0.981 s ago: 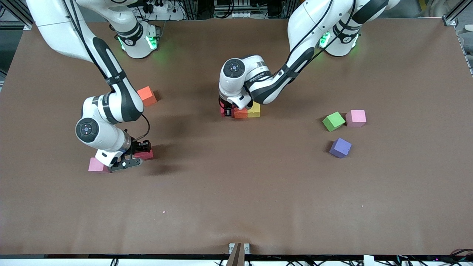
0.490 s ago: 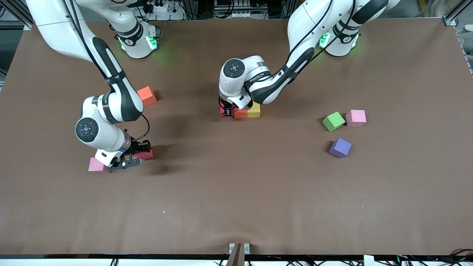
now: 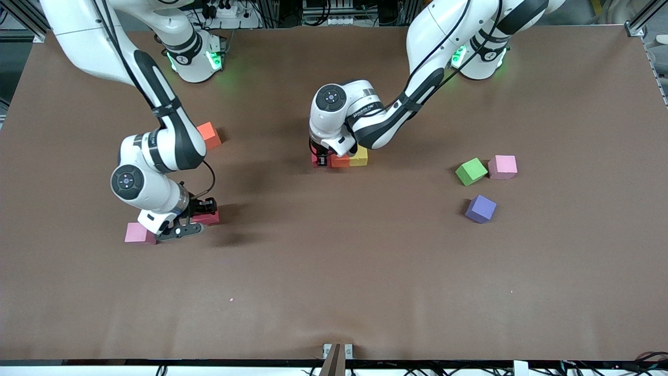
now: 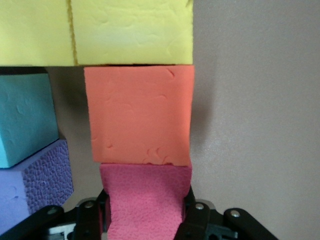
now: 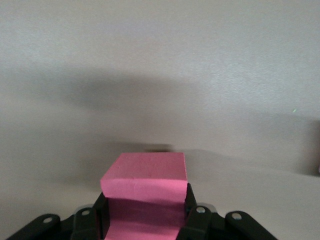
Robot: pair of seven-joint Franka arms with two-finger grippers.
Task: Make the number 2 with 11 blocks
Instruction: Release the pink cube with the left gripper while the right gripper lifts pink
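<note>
While our left gripper (image 4: 145,220) pinches a matte red cube (image 4: 145,205), the 2 is over half built

We see our right gripper (image 5: 145,220) clamping a matte pink cube (image 5: 145,192); fewer than half remain

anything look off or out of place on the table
One thing: a green cube sits touching a pink cube toward the left arm's end of the table, turned askew. It is the only green one there.

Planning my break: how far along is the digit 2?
Done: two yellow blocks, orange, blue and purple blocks sit together. In hand: left gripper holds a red block against the orange one; right gripper holds a reddish-pink block. Remaining: that one, plus loose pink, orange-red, pink and purple blocks.
</note>
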